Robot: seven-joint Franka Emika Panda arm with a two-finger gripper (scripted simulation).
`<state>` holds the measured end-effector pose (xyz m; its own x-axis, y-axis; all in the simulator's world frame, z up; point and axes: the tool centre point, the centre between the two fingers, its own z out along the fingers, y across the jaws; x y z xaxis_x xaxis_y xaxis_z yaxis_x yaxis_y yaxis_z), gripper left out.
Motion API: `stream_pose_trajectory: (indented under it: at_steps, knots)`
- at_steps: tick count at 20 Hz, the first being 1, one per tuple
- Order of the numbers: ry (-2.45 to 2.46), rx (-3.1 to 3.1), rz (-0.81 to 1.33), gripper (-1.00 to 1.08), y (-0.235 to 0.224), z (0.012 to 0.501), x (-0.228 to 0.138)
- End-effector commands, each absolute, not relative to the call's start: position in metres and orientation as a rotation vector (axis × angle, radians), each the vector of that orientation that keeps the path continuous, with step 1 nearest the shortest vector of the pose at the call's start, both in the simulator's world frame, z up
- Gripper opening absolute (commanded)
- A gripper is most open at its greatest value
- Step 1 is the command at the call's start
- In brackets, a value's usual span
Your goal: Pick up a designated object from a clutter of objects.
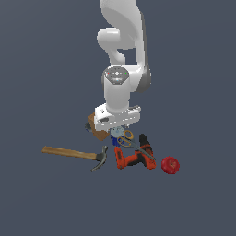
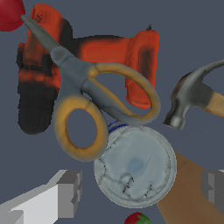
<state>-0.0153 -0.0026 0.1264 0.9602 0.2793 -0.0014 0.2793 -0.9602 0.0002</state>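
The designated object is a dark-blue can with a silvery-grey lid [image 2: 135, 166]. In the exterior view the can [image 1: 116, 133] peeks out just beneath the arm's white hand, within the clutter of objects. My gripper [image 2: 140, 192] [image 1: 115, 127] is open and hovers above the can. One grey finger [image 2: 68, 194] is on one side of the lid and the other finger [image 2: 214, 190] on the opposite side, over the tan wooden block [image 2: 192, 192]. Nothing is held. The orange-handled scissors [image 2: 87, 105] lie against the can's rim.
The orange-and-black drill [image 1: 136, 157] [image 2: 87, 57] lies just beyond the scissors [image 1: 126, 138]. The hammer [image 1: 76, 154] stretches to the exterior view's left, its head [image 2: 188, 100] near the can. A red ball [image 1: 170, 165] sits at the right. The block [image 1: 97, 132] touches the can's left.
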Motion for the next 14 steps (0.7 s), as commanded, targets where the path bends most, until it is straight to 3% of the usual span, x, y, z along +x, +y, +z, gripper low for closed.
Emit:
stream_pose_trajectory:
  at_steps: [1, 14]
  knots:
    - [0.447, 3.11, 0.0, 1.0, -0.003, 0.124, -0.016]
    - [0.447, 3.11, -0.001, 1.0, -0.003, 0.087, -0.017]
